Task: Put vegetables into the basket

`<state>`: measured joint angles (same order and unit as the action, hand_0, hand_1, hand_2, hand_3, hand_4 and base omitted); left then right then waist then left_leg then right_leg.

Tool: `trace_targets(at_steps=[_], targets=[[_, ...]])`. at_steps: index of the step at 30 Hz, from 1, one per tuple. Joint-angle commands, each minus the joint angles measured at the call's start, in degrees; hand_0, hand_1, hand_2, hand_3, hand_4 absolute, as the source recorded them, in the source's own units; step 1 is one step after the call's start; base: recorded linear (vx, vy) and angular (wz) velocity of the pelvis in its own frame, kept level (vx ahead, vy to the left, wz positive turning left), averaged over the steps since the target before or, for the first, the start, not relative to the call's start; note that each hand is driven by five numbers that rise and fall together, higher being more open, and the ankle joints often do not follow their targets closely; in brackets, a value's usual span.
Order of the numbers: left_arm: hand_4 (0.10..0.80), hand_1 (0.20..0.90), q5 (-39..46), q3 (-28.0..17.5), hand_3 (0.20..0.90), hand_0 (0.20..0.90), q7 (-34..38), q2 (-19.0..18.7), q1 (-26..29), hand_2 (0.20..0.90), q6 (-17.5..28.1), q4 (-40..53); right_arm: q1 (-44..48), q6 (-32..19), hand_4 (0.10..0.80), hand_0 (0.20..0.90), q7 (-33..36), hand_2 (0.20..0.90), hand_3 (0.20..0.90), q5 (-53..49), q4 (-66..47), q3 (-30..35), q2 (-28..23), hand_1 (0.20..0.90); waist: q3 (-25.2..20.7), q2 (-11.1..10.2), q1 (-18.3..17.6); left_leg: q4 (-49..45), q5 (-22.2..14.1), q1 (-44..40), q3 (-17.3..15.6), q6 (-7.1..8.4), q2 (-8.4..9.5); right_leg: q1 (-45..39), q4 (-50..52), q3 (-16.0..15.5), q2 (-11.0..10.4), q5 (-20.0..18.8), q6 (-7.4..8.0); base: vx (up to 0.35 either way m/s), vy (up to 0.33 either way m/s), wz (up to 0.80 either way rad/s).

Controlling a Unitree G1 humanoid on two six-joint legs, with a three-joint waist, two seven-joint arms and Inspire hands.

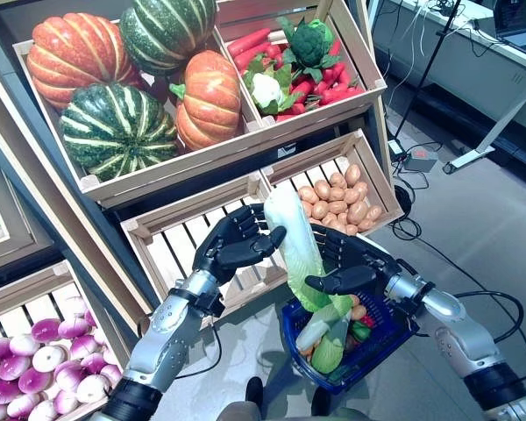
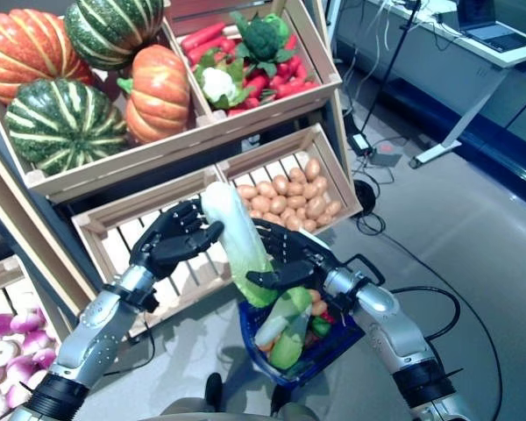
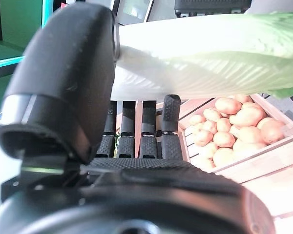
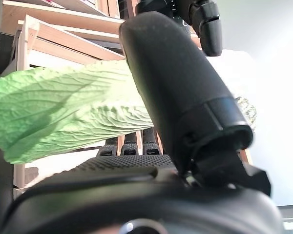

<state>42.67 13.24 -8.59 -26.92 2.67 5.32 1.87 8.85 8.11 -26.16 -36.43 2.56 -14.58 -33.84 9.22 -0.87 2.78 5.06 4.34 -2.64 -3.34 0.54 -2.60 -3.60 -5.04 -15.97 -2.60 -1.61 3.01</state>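
Note:
A long napa cabbage [image 1: 294,254], white at its stem and green at its leaves, is held almost upright with its leafy end down above the blue basket [image 1: 291,340]. My left hand [image 1: 232,246] is at the white upper end, thumb pressed on the front and fingers behind it. My right hand [image 1: 355,267] is lower down, its thumb lying across the green part and its fingers behind. In the right wrist view the cabbage [image 4: 73,112] passes between thumb and fingers; in the left wrist view the cabbage [image 3: 200,58] does the same. The basket is below my right wrist and holds several vegetables.
Behind the hands are wooden shelf crates: pumpkins [image 1: 131,79] at the top left, carrots, broccoli and cauliflower [image 1: 294,66] at the top right, potatoes [image 1: 337,197] below, and a slatted crate [image 1: 180,246] beside them. Purple-white bulbs [image 1: 35,360] fill a low crate at the left. A desk leg [image 1: 495,132] stands at the right.

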Motion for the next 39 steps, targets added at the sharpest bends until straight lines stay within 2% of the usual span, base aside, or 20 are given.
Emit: trace_targets(at_steps=[1,5,15,22,23,24,25,31,39], targets=[[0.4,0.3,4.9,0.6,0.3,0.3,-0.6,1.0,7.1,0.3,7.2,4.5,3.0,0.0,0.8,0.9,-1.9,0.9,0.9,-2.8,0.2,-4.0,-0.2,0.9,-8.4,-2.4,1.2,-0.1,-3.6,-0.6,-0.3,1.12,0.4,-1.7,0.0,-0.2,-5.5,-2.2,3.46,0.0,0.0,0.0],[0.4,0.3,5.3,0.5,0.3,0.3,-0.9,1.2,6.7,0.3,7.6,4.6,2.3,2.2,0.8,0.9,-0.8,0.9,0.9,-3.9,1.5,-4.5,0.7,0.9,-8.5,-2.4,1.1,-0.1,-3.7,-0.7,-0.3,1.15,0.36,-1.8,0.0,-0.2,-5.5,-2.2,3.42,0.0,0.0,0.0],[0.4,0.3,4.9,0.9,0.3,0.3,-0.1,2.7,6.0,0.3,7.8,5.1,1.2,4.5,0.8,0.9,6.7,0.9,0.9,-3.4,5.4,-5.3,4.6,0.9,-8.7,-2.3,1.1,-0.1,-3.7,-0.7,-0.2,1.07,0.35,-1.7,0.0,0.3,-5.7,-2.3,3.55,0.0,0.0,0.0],[0.4,0.3,4.9,1.0,0.3,0.3,0.4,2.8,6.4,0.3,7.4,5.6,1.8,5.0,0.8,0.9,8.8,0.9,0.9,-3.8,7.0,-5.9,6.0,0.9,-8.6,-2.1,1.1,-0.1,-3.7,-0.6,-0.3,1.0,0.4,-1.5,0.0,0.5,-5.8,-2.4,3.54,0.0,0.0,0.0],[0.4,0.3,4.9,1.0,0.3,0.3,0.4,2.8,6.5,0.3,7.4,5.8,1.8,5.0,0.726,0.789,9.3,0.789,0.789,-4.1,7.0,-6.0,6.4,0.789,-8.6,-2.1,1.2,-0.1,-3.7,-0.6,-0.4,0.98,0.4,-1.5,0.0,0.5,-5.8,-2.4,3.55,0.0,0.0,0.0],[0.4,0.3,5.0,1.0,0.3,0.3,0.5,2.8,6.4,0.3,7.3,5.9,1.8,5.0,0.547,0.521,9.8,0.521,0.521,-4.1,7.0,-6.0,6.7,0.521,-8.6,-2.1,1.2,-0.1,-3.7,-0.6,-0.3,0.96,0.42,-1.5,0.0,0.6,-5.8,-2.4,3.53,0.0,0.0,0.0],[0.4,0.3,4.9,1.0,0.3,0.3,0.6,2.9,6.4,0.3,7.3,5.8,1.8,4.7,0.4,0.3,10.6,0.3,0.3,-4.3,6.9,-6.0,7.0,0.3,-8.7,-2.1,1.2,-0.1,-3.7,-0.6,-0.3,0.95,0.42,-1.5,0.0,0.6,-5.8,-2.4,3.54,0.0,0.0,0.0],[0.4,0.3,4.4,1.0,0.3,0.3,0.5,3.4,6.2,0.3,6.5,5.9,1.7,3.7,0.4,0.3,13.0,0.3,0.3,-5.7,7.2,-5.8,8.9,0.3,-8.7,-1.9,1.2,-0.1,-3.8,-0.6,-0.3,0.92,0.47,-1.4,0.0,0.8,-5.8,-2.3,3.43,0.0,0.0,0.0],[0.4,0.3,2.8,0.7,0.3,0.3,0.3,2.4,5.3,0.3,4.2,6.0,0.3,1.2,0.4,0.3,14.4,0.3,0.3,-5.3,6.2,-4.5,9.2,0.3,-8.7,-1.6,1.0,-0.1,-3.6,-0.3,-0.5,0.98,0.38,-1.2,0.0,0.8,-5.8,-2.3,3.56,0.0,0.0,0.0]])
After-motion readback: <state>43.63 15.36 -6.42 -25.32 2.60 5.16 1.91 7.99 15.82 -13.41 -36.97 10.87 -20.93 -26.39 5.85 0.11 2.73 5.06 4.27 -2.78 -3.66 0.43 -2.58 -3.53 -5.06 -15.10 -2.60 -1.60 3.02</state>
